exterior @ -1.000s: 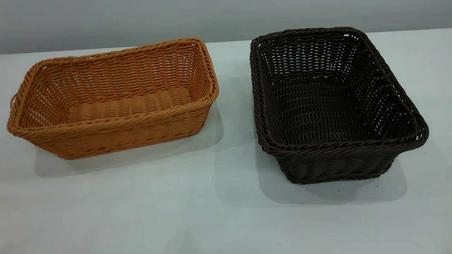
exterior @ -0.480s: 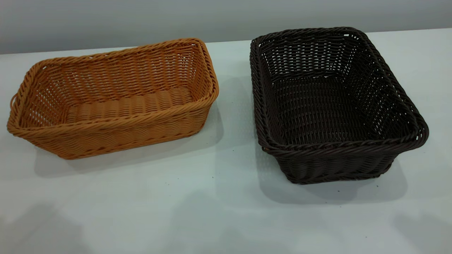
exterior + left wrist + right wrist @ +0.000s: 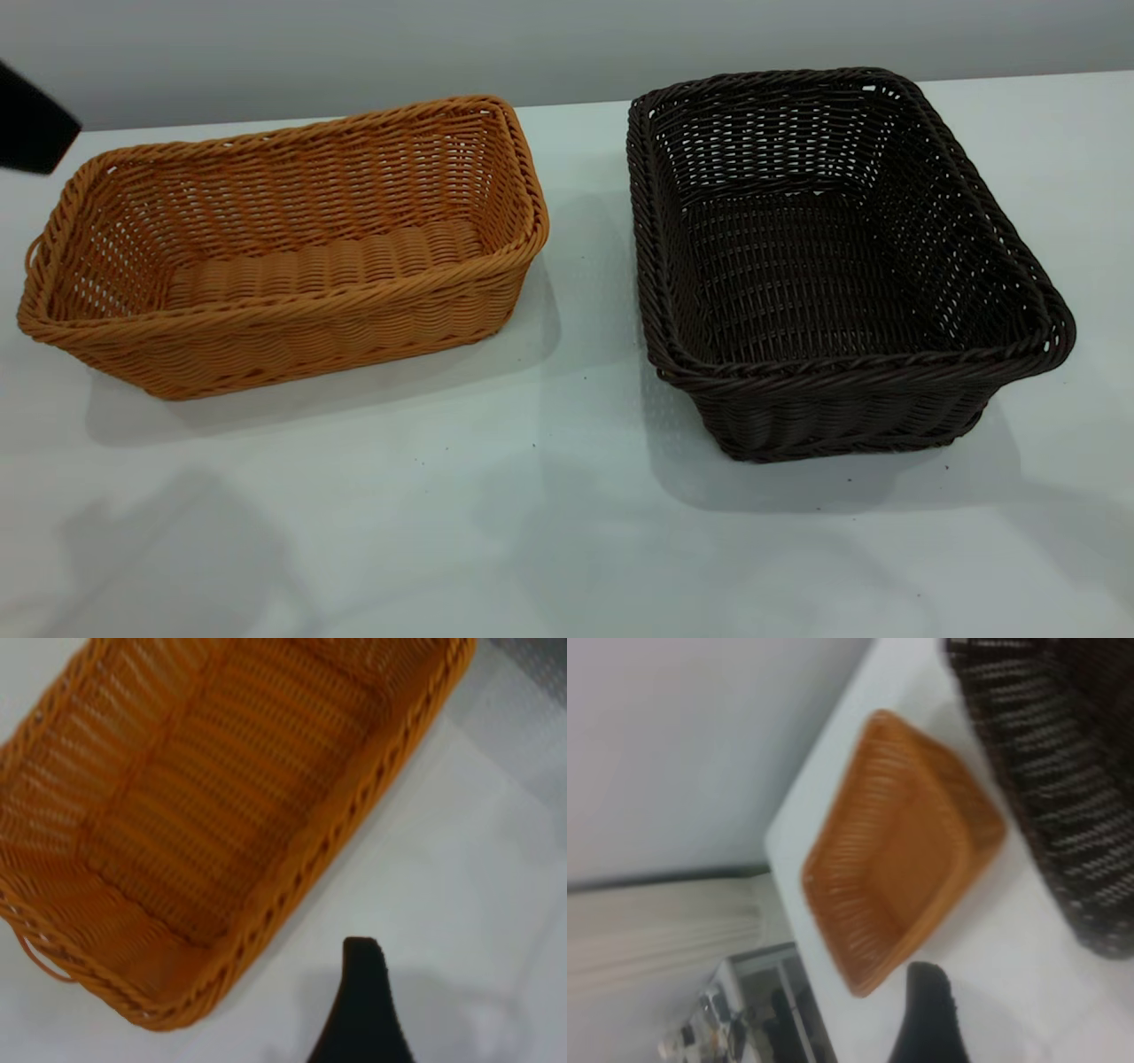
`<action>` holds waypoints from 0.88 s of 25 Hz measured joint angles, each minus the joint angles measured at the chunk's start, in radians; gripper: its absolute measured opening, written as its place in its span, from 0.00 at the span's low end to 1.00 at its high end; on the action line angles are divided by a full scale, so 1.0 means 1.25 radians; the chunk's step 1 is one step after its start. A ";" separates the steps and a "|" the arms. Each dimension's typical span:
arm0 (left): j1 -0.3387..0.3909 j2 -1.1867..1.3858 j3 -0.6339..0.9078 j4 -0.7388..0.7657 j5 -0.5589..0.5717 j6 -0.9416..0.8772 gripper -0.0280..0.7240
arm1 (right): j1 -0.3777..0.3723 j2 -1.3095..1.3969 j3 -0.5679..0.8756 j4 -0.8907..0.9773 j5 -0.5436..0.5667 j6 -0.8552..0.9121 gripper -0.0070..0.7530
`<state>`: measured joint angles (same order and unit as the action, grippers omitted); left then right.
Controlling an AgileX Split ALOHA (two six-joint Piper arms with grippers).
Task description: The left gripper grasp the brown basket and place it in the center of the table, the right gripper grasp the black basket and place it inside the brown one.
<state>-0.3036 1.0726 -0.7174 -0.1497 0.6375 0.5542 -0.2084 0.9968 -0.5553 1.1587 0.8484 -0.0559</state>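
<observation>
Brown basket [image 3: 279, 252] left and black basket [image 3: 833, 266] right, apart on the worktop [image 3: 549, 496]. Left hand [image 3: 31, 124] at upper left edge; finger state of both hands cannot be told.

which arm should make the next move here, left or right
Right. The left gripper is beside the brown basket, which waits, untouched; the black basket comes first.

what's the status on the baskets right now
Left end effector above orange-tan woven basket, nothing held. Near-black woven basket untouched beside it on white table. Right end effector off it. Nothing in the way.
</observation>
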 joint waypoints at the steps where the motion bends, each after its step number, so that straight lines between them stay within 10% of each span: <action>1: 0.000 0.000 0.000 0.001 -0.008 0.000 0.69 | 0.001 0.026 0.011 0.000 -0.008 0.007 0.66; 22: 0.000 -0.001 0.001 0.001 -0.018 0.000 0.69 | 0.481 0.406 0.083 0.449 -0.426 -0.063 0.66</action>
<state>-0.3036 1.0717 -0.7165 -0.1486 0.6150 0.5542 0.3933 1.5044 -0.4514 1.7202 0.3162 -0.1352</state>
